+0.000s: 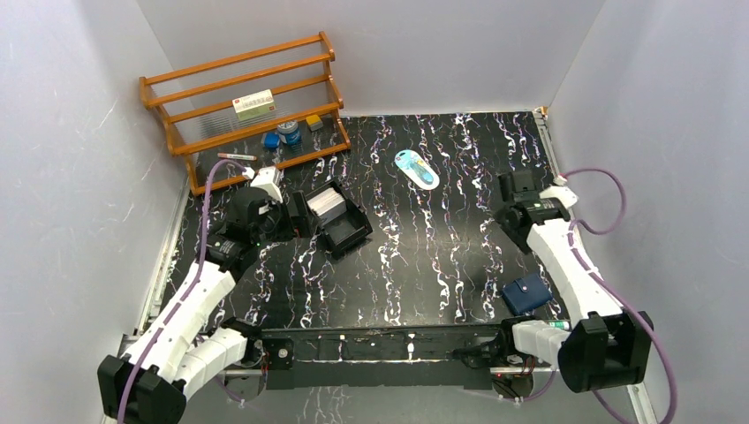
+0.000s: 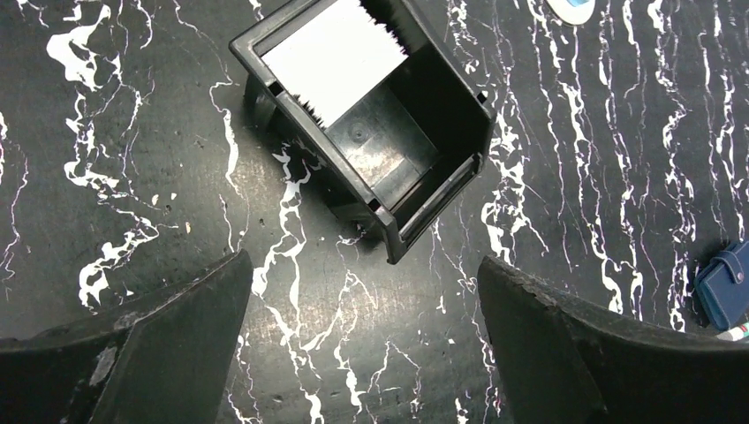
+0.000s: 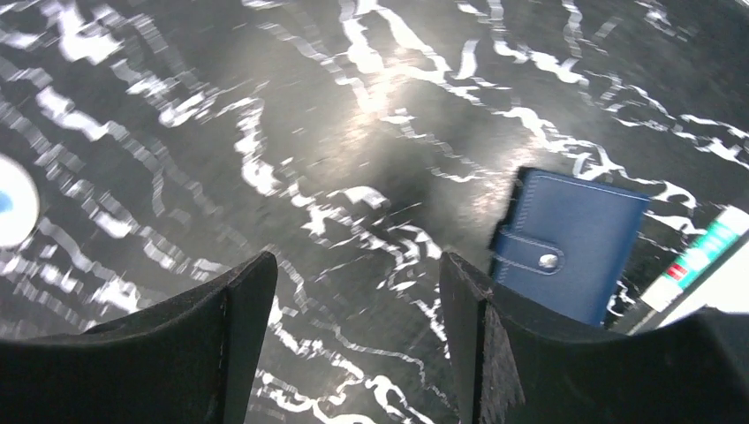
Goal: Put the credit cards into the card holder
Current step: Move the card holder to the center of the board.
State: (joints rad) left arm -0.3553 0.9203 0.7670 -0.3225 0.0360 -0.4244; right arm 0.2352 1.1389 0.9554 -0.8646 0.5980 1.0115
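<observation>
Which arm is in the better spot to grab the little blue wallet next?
The right one. The blue wallet lies closed on the right, just beside the open right claw in that wrist's view. The open left claw is far off, over by the black tray.

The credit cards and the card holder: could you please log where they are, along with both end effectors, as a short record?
cards: white-faced stack of thin plastic cards, inside black open-topped plastic tray
holder: navy-blue squarish folding wallet, shut, snap strap fastened, flat on black marbled table, near-right area
left end effector: open, empty, beside the tray
right end effector: open, empty, apart from the wallet
</observation>
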